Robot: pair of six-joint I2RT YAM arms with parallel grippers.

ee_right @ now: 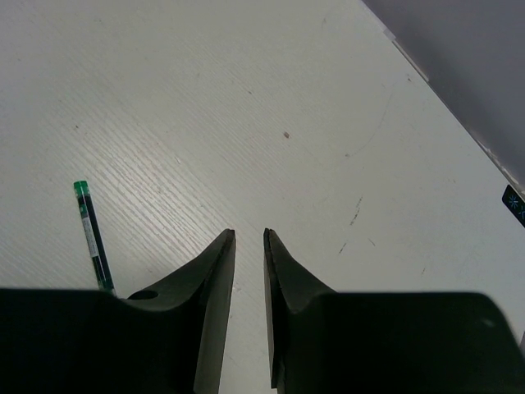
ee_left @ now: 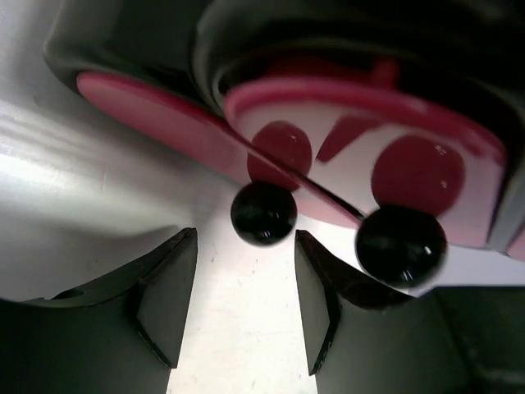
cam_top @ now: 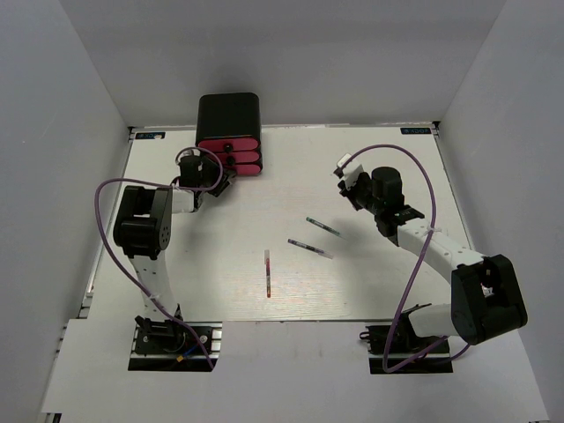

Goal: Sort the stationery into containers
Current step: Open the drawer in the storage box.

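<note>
You are looking at a robotics lab test cell, not a home or an office: a bare white table is boxed in on three sides by plain grey panels. The left arm and right arm are bolted to metal rails at the near edge. Purple cables hang in loose loops, and small printed tags mark the far corners.

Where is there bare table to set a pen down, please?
Free: the far table between the drawers and the right fingers, and the patch left of the red pen. Crowded: two dark pens mid-table, and the left fingers at the drawers.
</note>
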